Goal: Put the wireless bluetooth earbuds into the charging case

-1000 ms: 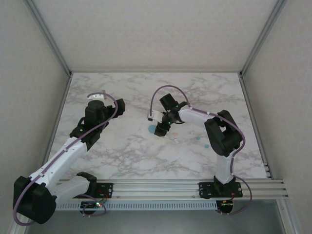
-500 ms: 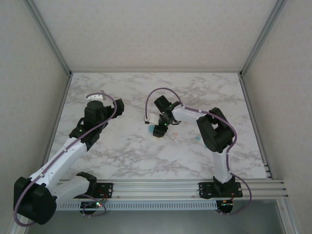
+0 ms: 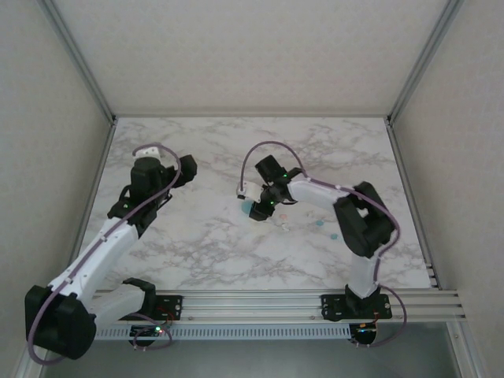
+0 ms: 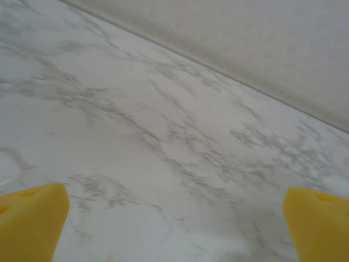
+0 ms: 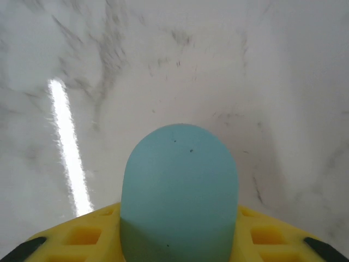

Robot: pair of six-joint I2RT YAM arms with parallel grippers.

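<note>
**Right gripper closed around the teal charging case; earbuds loose beside it**

The marble tabletop (image 3: 236,260) carries everything, and the teal charging case (image 5: 179,174) near its middle serves as the reference point.

The left arm (image 3: 102,244) stretches up the tabletop well to the left of the case. The right arm (image 3: 358,224) rises from its base on the near right of the case and bends back in, so its wrist hangs right over the case.

The left gripper (image 4: 174,224) stands as wide as it goes. Its two yellow fingertips sit at opposite edges of the left wrist view, with bare marble between them and nothing held.

The right gripper (image 5: 179,218) is narrowed onto the case. In the right wrist view, the yellow fingers (image 5: 92,234) press against both sides of the case's rounded body with no gap showing.

The wireless bluetooth earbuds (image 3: 282,225) lie loose on the marble, outside the case. A whitish and pinkish pair lies just to its near right. Two pale teal pieces (image 3: 319,223) lie further right, toward the right arm's elbow.
</note>
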